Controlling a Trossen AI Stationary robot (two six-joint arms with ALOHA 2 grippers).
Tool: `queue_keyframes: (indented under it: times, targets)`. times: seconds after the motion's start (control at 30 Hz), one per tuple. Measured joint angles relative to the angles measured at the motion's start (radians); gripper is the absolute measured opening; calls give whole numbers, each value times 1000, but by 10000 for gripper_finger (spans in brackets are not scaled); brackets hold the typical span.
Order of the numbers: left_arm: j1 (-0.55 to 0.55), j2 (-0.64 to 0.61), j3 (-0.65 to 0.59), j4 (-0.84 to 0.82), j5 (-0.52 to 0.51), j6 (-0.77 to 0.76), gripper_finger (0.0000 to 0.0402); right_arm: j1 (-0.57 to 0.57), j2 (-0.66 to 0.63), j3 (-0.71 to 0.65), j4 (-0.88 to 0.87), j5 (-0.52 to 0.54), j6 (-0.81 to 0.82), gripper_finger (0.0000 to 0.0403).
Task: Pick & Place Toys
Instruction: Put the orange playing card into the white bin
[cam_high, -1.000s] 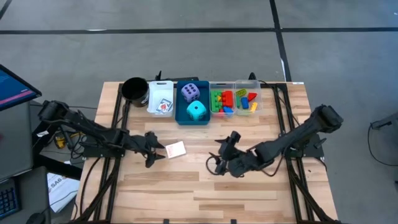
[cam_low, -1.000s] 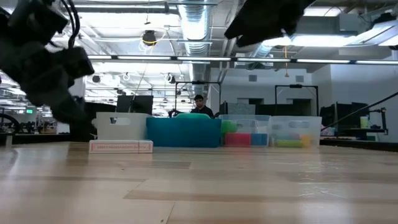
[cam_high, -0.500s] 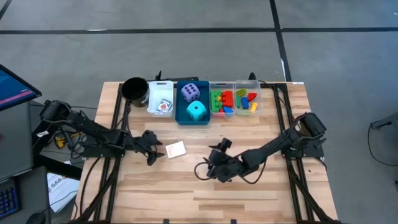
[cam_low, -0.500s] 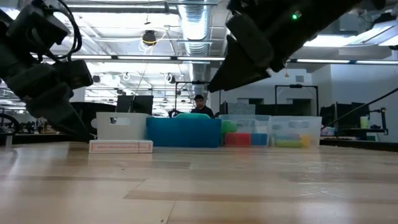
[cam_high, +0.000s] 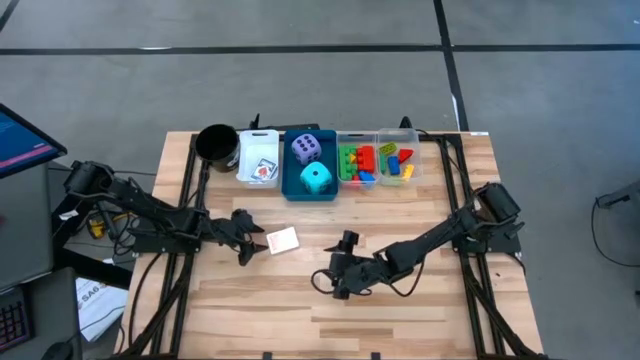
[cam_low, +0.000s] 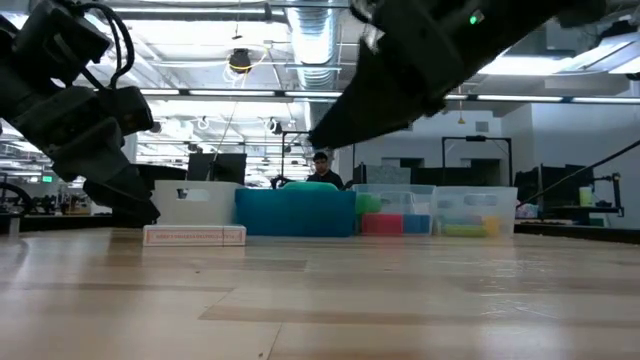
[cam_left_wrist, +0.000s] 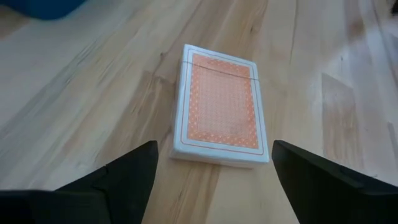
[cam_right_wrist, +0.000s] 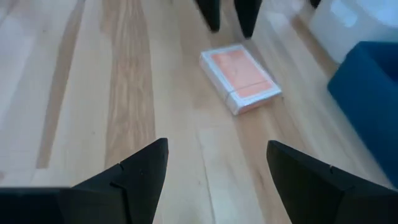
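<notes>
Wooden table (cam_high: 400, 310), two dark arms reaching in over it. High view alone shows the full back row: black cup (cam_high: 215, 143), white bin (cam_high: 258, 158) with cards, blue bin (cam_high: 310, 182) holding purple die (cam_high: 307, 149) and cyan die (cam_high: 317, 179), two clear bins (cam_high: 378, 160) of coloured bricks. Low view hides the white bin's cards behind its walls but shows a person (cam_low: 320, 170) far back in the room, and the card deck (cam_low: 194, 235) lying flat on the table in front of the white bin.

Right gripper (cam_high: 337, 283) sits mid-table, jaws apart, empty; its wrist view sees the deck (cam_right_wrist: 240, 79) well ahead, with the other arm's fingertips (cam_right_wrist: 227, 14) beyond it.

Left gripper (cam_high: 249, 247) is just beside the deck (cam_high: 283, 240), jaws spread wide, nothing gripped. Left wrist view shows the deck's (cam_left_wrist: 216, 108) red-orange back, lying just ahead of and centred between the two fingers (cam_left_wrist: 127, 177), not touching either.
</notes>
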Motion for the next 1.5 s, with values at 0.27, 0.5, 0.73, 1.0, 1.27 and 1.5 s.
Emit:
queue_keyframes:
  times: [0.27,0.5,0.73,1.0,1.27,1.5]
  targets:
    - [0,0,0,-1,-2,-42,310,-3,135,-1,88,-65,0,269]
    - [0,0,0,0,-1,-63,308,-19,89,-4,65,-146,-40,269]
    - [0,0,1,3,-1,-69,309,-70,-96,-134,92,-351,-83,269]
    - [0,0,1,14,0,-88,308,-154,-451,-543,274,-408,106,269]
    - [0,-1,1,13,0,-80,308,6,-434,-905,1156,-130,84,269]
    - [-1,36,1,-4,-17,131,320,60,-273,-795,1253,10,-132,269]
